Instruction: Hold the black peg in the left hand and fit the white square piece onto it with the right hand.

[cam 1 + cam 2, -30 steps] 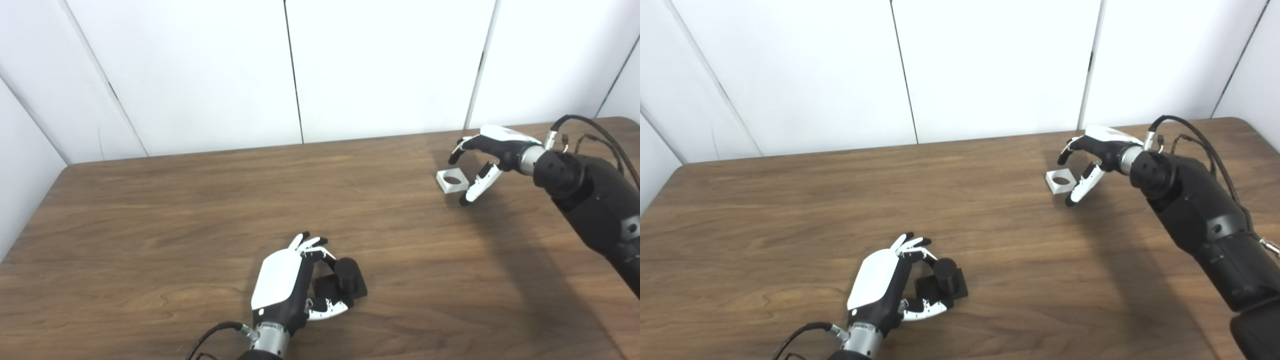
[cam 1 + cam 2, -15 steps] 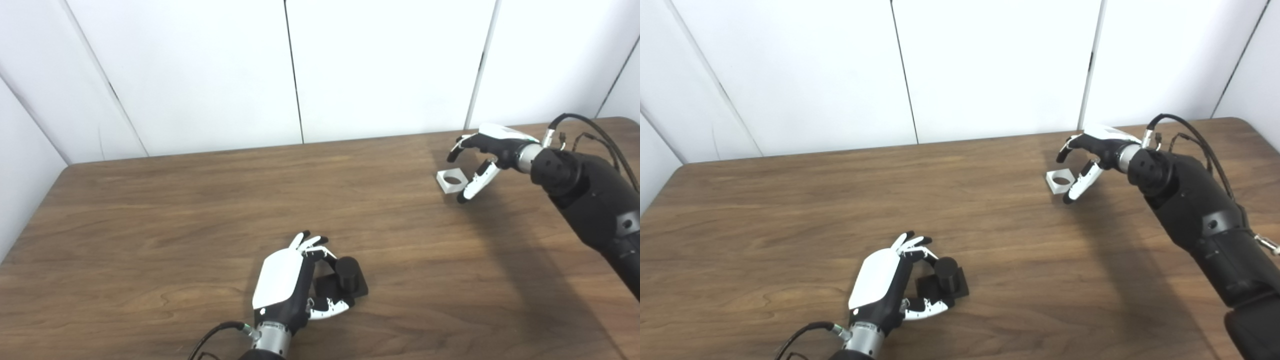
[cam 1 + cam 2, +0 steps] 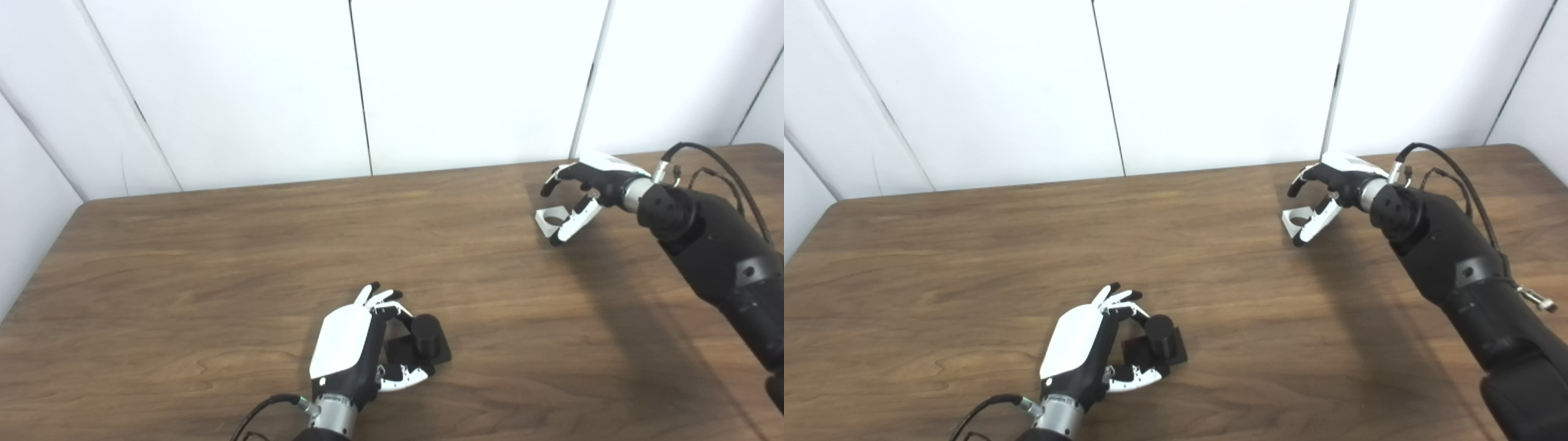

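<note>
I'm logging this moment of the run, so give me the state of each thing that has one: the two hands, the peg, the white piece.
left hand: fingers curled round the peg's base, grip not clearly closed.
black peg: upright on its square base, resting on the table.
right hand: open, fingers spread over the white piece, thumb in front of it.
white square piece: flat on the table, hole up, not lifted.

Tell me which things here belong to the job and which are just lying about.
Job:
black peg, at the left hand
white square piece, at the right hand

Lying about:
nothing loose; only the table and the walls
</note>
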You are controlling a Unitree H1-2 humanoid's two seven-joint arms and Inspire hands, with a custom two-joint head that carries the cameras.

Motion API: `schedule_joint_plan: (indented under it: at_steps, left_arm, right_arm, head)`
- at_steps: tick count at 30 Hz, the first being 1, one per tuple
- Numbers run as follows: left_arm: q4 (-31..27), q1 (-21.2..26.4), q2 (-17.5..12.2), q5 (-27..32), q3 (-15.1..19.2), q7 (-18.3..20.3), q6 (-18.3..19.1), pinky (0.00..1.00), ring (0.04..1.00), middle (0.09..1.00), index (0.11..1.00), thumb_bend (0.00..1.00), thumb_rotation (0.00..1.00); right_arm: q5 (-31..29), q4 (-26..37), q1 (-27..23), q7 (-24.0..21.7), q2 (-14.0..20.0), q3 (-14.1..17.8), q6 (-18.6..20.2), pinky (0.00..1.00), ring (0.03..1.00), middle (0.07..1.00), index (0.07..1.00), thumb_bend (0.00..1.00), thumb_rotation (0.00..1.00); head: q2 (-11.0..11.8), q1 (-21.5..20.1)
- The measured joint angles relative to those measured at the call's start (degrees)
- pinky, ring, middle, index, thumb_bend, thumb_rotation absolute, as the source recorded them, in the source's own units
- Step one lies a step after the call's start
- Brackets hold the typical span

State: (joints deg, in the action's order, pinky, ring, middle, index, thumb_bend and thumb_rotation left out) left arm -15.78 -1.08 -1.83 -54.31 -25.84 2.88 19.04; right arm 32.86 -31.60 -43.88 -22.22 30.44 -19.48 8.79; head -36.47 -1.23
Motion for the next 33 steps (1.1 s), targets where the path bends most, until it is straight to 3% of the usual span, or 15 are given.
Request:
schedule_joint_plan:
  at_steps: [20,33]
  left_arm:
    - [-0.23,-0.04,0.04,-0.26,-0.01,0.28,0.09,0.82,0.957,0.854,0.486,0.51,0.08]
    - [-0.39,-0.13,0.15,-0.57,0.01,0.39,0.19,0.84,0.952,0.850,0.486,0.51,0.08]
  right_arm:
    - [-0.33,-1.72,-0.01,0.68,-0.76,0.02,-0.34,0.88,0.995,0.938,0.730,0.97,0.20]
    - [-1.05,-2.38,0.00,1.57,-0.77,0.06,-1.27,0.86,0.987,0.930,0.676,0.95,0.18]
  head:
    - [-0.09,-0.26]
    - [-0.44,-0.26]
